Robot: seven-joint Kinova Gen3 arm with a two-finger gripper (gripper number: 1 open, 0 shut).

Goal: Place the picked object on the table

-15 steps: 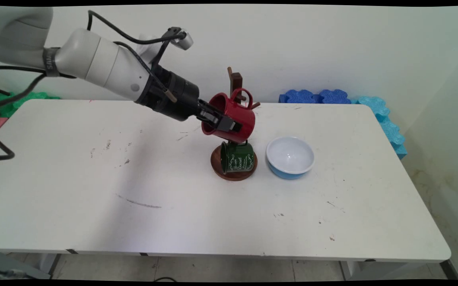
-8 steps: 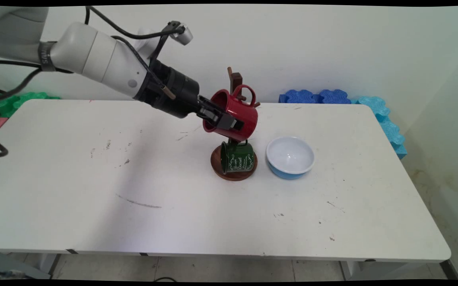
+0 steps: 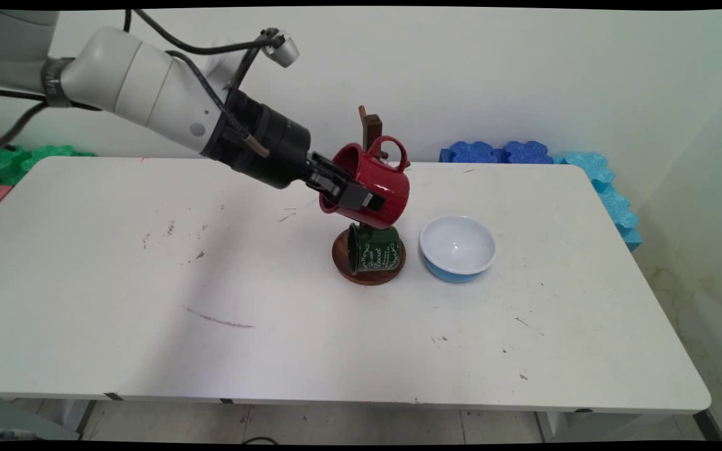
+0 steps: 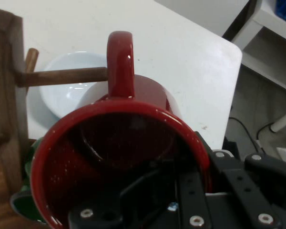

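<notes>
My gripper (image 3: 367,199) is shut on the rim of a red mug (image 3: 376,188), one finger inside and one outside. I hold the mug tilted in the air beside the wooden mug stand (image 3: 370,125), above a dark green mug (image 3: 372,247) that hangs low on the stand. In the hand view the gripper (image 4: 190,191) grips the red mug (image 4: 124,143) with its handle (image 4: 120,62) pointing up. A wooden peg (image 4: 62,76) reaches the handle's side. I cannot tell whether the peg enters the loop.
A white bowl with a blue outside (image 3: 457,246) sits just right of the stand's round base (image 3: 340,255). Blue foam blocks (image 3: 499,152) line the far right edge, with green ones (image 3: 4,160) at the far left.
The gripper has carried the red mug a little to the right and up, moving its handle out along the stand's peg toward the tip. The green mug and the bowl have not moved.
</notes>
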